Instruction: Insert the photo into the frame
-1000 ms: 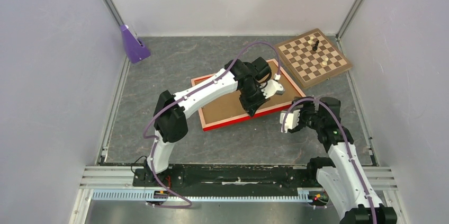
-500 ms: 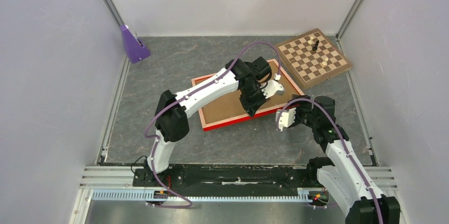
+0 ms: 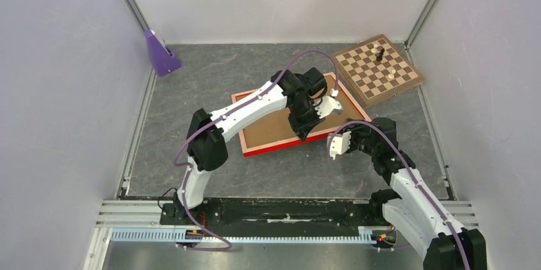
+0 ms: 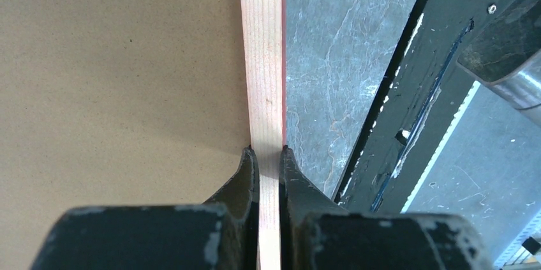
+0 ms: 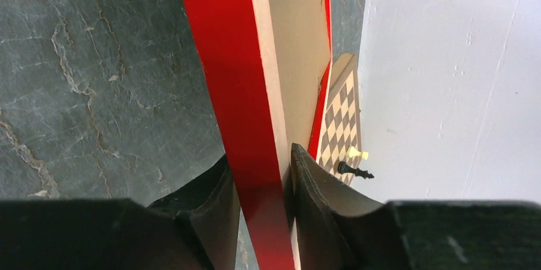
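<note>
The orange-red frame (image 3: 274,149) is held back side up above the middle of the table, with a brown backing board (image 3: 271,128) filling it. The photo is hidden. My left gripper (image 3: 304,131) reaches down onto the frame's near rail. In the left wrist view it (image 4: 268,152) is shut on the pale wooden rail (image 4: 263,59). My right gripper (image 3: 338,136) sits at the same near rail, further right. In the right wrist view its fingers (image 5: 261,161) press both sides of the red rail (image 5: 229,59).
A brown chessboard (image 3: 378,68) with a few pieces lies at the back right, just beyond the frame's far corner. A purple block (image 3: 161,53) stands at the back left wall. The arms' metal mounting rail (image 3: 287,209) runs along the near edge.
My right gripper has moved left onto the frame's near rail and its jaws have narrowed around it. The left arm and the frame have not moved.
</note>
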Available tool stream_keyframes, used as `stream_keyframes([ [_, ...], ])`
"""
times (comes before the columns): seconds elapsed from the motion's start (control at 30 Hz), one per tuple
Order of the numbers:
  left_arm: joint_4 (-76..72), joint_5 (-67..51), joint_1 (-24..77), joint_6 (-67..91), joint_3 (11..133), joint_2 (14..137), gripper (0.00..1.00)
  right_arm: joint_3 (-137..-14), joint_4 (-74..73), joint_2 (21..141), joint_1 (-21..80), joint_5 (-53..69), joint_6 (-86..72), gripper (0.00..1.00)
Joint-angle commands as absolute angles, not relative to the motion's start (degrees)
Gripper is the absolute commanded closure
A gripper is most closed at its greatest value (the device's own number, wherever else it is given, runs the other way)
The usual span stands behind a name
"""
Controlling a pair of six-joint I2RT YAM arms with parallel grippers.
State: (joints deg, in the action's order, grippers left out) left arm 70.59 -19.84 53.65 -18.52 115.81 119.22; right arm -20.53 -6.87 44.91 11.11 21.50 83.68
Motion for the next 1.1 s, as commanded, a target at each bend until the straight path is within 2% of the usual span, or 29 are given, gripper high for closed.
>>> stream_keyframes([
  [0.0, 71.06, -23.24, 53.05, -21.15, 119.0, 117.41, 0.98, -22.53, -4.24, 44.49, 11.34, 19.19, 79.14, 0.7],
  [0.1, 69.95, -20.95, 52.57, -20.96, 119.0, 116.23, 0.97, -24.26, -5.48, 44.72, 11.41, 19.6, 78.01, 0.79],
  [0.17, 69.07, -18.93, 52.34, -21.07, 119.16, 115.32, 0.89, -25.57, -6.63, 44.97, 11.41, 20.18, 77.74, 0.82],
  [0.2, 68.65, -18.03, 52.22, -21.07, 119.26, 114.87, 0.86, -26.51, -7.43, 45.13, 11.42, 20.59, 77.42, 0.95],
  [0.23, 68.27, -17.12, 52.12, -21.09, 119.42, 114.5, 0.8, -27.3, -7.84, 45.22, 11.47, 21.09, 76.82, 1.0],
  [0.33, 67.46, -16.0, 51.68, -21.05, 119.79, 113.69, 0.62, -30.0, -9.75, 45.65, 11.52, 22.75, 75.5, 1.0],
  [0.4, 66.88, -15.3, 51.3, -20.76, 120.06, 113.28, 0.45, -31.46, -10.64, 45.77, 11.7, 23.49, 74.63, 1.0],
  [0.47, 65.8, -14.63, 50.71, -20.04, 119.93, 112.46, 0.33, -32.67, -11.4, 45.95, 11.9, 24.02, 73.93, 1.0],
  [0.53, 63.77, -13.94, 49.74, -18.59, 119.19, 111.05, 0.27, -33.66, -12.13, 46.33, 12.04, 24.33, 73.35, 1.0],
  [0.7, 60.14, -9.61, 49.31, -20.61, 115.38, 106.07, 0.21, -35.55, -13.74, 47.44, 12.65, 25.15, 72.07, 1.0],
  [1.07, 55.01, -2.49, 49.74, -31.55, 104.45, 97.55, 0.19, -46.68, -21.22, 52.01, 13.08, 28.75, 62.23, 1.0],
])
